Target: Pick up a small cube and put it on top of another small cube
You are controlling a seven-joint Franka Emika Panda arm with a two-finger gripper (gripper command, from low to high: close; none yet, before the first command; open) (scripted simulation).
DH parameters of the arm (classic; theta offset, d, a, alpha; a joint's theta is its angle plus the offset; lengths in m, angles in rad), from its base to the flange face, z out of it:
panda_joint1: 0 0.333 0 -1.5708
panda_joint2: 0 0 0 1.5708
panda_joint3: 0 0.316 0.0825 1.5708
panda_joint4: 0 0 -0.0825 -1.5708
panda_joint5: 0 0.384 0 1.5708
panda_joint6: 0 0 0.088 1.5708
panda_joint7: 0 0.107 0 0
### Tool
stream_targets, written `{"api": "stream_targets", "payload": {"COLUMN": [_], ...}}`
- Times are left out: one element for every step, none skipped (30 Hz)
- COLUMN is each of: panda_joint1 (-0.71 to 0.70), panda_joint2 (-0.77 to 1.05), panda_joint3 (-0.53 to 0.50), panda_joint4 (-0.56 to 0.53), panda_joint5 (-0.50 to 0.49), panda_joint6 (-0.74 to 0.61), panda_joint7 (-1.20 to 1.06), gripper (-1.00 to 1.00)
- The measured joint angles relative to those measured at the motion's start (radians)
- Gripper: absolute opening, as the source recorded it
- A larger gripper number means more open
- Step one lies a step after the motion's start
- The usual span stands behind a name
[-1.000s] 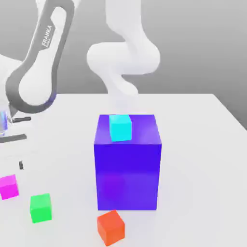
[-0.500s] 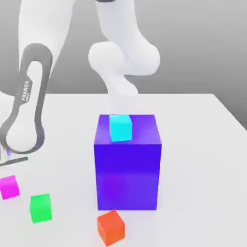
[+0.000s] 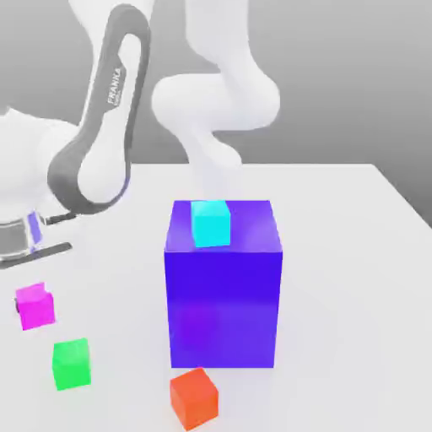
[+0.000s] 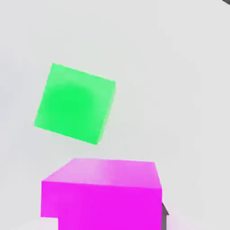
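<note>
Evidently, the claw [image 3: 35, 299] is clamping on the small magenta cube [image 3: 36, 307] and holding it near the exterior view's left side, with a dark fingertip showing just at the cube's edge. The hand view is showing the magenta cube close up, one dark fingertip pressing beside it, and the green cube [image 4: 75, 103] is lying near it, apart from it. In the exterior view, the green cube is resting on the white tabletop [image 3: 354, 295], nearer the viewer than the magenta one. The orange-red cube [image 3: 194, 398] is sitting on the tabletop further toward the exterior view's right, turned at an angle, near the front base of the big blue-violet block [image 3: 224, 308]. On top of that block, toward the exterior view's left, a cyan cube [image 3: 211, 224] is resting. The white robot arm [image 3: 105, 160] is reaching down from above at the exterior view's left.
</note>
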Motion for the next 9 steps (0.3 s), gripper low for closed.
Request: {"api": "stream_targets", "payload": {"panda_joint1": [0.017, 0.022, 0.016, 0.002, -0.018, -0.040, -0.059, -0.059, -0.059], "panda_joint2": [-0.011, 0.003, 0.029, 0.061, 0.095, 0.131, 0.157, 0.157, 0.157], "panda_joint3": [0.007, 0.019, 0.038, 0.063, 0.092, 0.125, 0.150, 0.150, 0.150], "panda_joint4": [-0.004, -0.005, -0.003, 0.000, 0.004, 0.007, 0.010, 0.010, 0.010], "panda_joint5": [-0.023, -0.008, 0.026, 0.068, 0.114, 0.161, 0.194, 0.194, 0.194], "panda_joint6": [0.001, 0.015, 0.035, 0.059, 0.084, 0.110, 0.130, 0.130, 0.130], "panda_joint7": [0.023, 0.015, -0.007, -0.037, -0.069, -0.103, -0.127, -0.127, -0.127], "gripper": [-1.00, -1.00, -1.00, -1.00, -1.00, -1.00, 1.00, 1.00, 1.00]}}
